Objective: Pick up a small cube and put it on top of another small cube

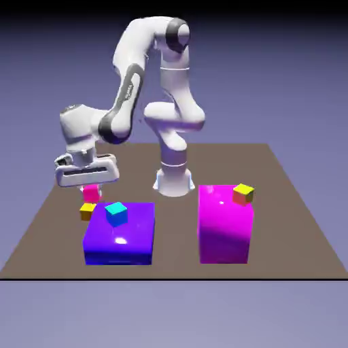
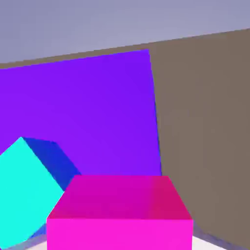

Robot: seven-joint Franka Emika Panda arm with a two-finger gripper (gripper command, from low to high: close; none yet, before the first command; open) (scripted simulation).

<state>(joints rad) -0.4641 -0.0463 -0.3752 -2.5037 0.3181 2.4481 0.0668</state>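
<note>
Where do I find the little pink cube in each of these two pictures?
Exterior view: the little pink cube is left of centre, just under the gripper, above the small yellow cube.
Hand view: it is large at the bottom edge, about the middle.
Shared landmark: the cyan cube on the blue-violet block, to the right of the pink cube in the exterior view and to its left in the hand view.

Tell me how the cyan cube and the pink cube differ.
The cyan cube rests on the big blue-violet block; the pink cube is held in the gripper. The cyan cube's top is cyan with blue shading, while the pink cube is magenta-pink all over. Both are small, plain, glossy-looking cubes.
</note>
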